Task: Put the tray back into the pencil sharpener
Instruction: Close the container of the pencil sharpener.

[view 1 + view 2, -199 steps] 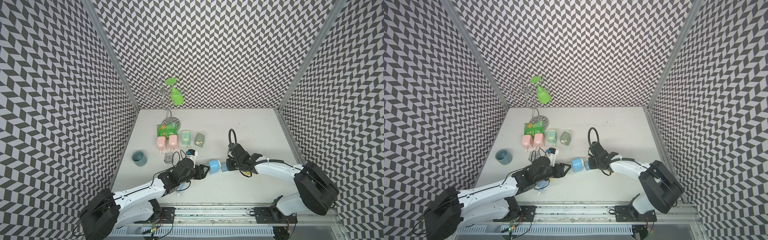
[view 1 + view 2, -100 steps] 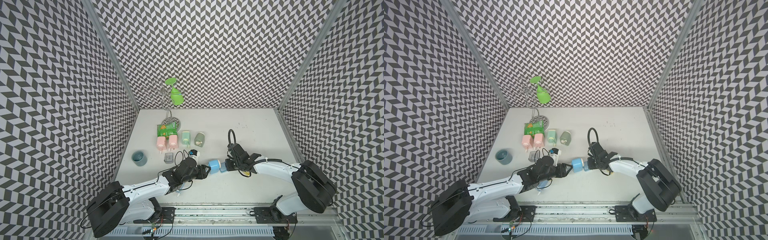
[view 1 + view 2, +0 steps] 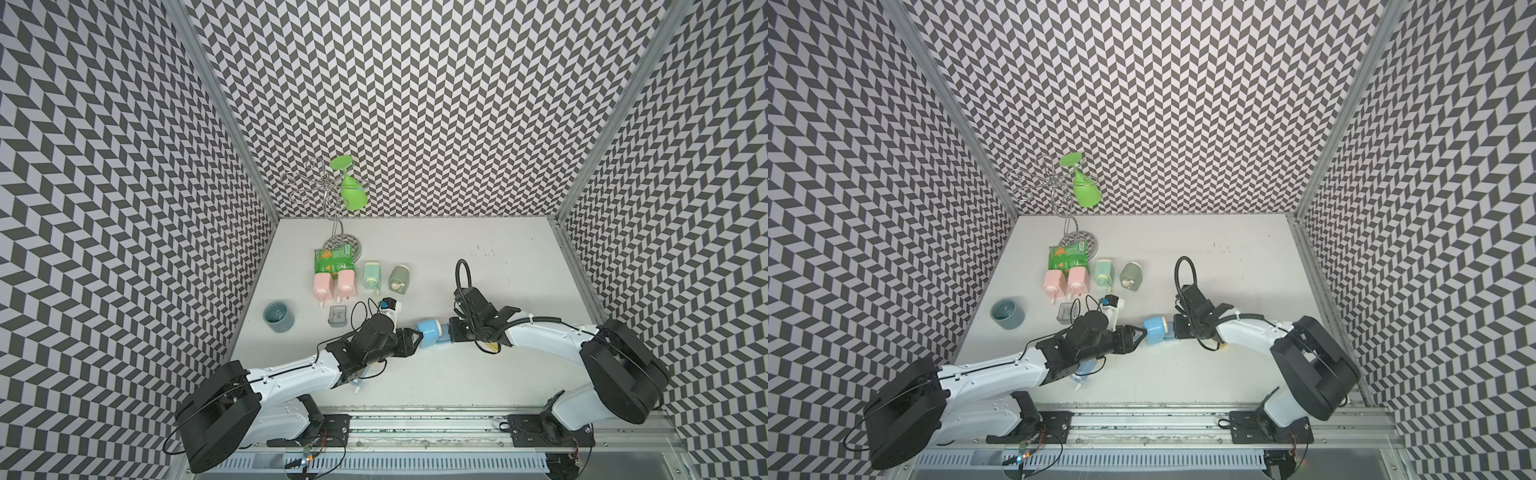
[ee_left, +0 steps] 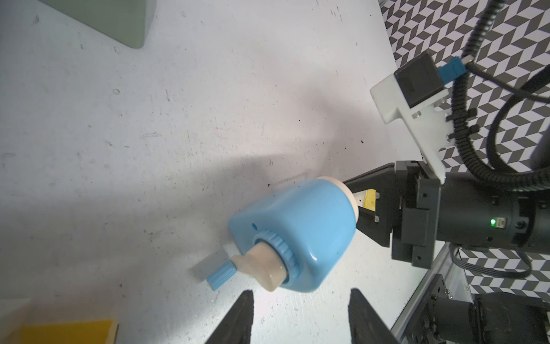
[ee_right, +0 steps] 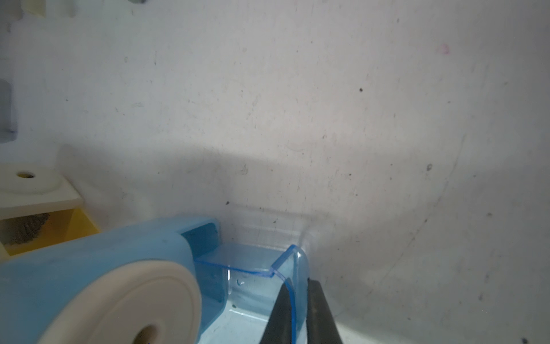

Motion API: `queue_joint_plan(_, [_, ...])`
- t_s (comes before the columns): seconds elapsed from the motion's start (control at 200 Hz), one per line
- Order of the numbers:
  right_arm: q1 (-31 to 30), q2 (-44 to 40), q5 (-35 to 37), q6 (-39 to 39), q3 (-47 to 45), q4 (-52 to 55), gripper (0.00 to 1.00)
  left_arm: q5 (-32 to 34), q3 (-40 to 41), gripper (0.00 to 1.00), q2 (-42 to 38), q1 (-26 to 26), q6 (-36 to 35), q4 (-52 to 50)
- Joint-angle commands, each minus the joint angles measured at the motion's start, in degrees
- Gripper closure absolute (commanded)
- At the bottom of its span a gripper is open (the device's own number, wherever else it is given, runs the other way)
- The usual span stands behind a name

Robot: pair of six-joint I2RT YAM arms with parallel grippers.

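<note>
The pencil sharpener [image 3: 428, 332] [image 3: 1154, 329] lies on its side at the table's front centre, a blue body with a cream crank [image 4: 262, 269]. The tray [image 5: 256, 265], clear blue plastic, sits partly inside the sharpener's open end. My right gripper [image 5: 295, 300] [image 3: 451, 334] is shut on the tray's outer wall. My left gripper [image 4: 301, 293] [image 3: 412, 340] is open at the crank end of the sharpener [image 4: 297, 226]. Its fingertips stand either side, just short of the body, with nothing between them.
Behind the left arm stand a teal cup [image 3: 278, 316], a small clear box [image 3: 337, 316], two pink dispensers [image 3: 334, 284], two green ones [image 3: 385, 276], a green snack bag [image 3: 333, 259] and a wire rack with a green glass [image 3: 353, 193]. A cream and yellow box [image 5: 32, 205] sits near the sharpener.
My left gripper has moved up to the sharpener's crank end, its jaws a little narrower. The right gripper has tightened on the tray; sharpener and tray have barely shifted.
</note>
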State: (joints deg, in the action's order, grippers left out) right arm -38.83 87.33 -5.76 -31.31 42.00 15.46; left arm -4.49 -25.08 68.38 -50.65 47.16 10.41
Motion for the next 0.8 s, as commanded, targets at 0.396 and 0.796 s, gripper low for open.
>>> queue_joint_plan(0.396, [-0.99,1.68,-0.51,-0.60,2.21,-2.94,0.88,-0.69,-1.64,0.50,1.17,-0.52,-1.45,1.80])
queue_joint_plan(0.796, [-1.21,0.92,-5.49,-0.79,1.58,-5.04,0.85,-1.03,-2.18,0.52,2.15,-0.69,-1.80,2.08])
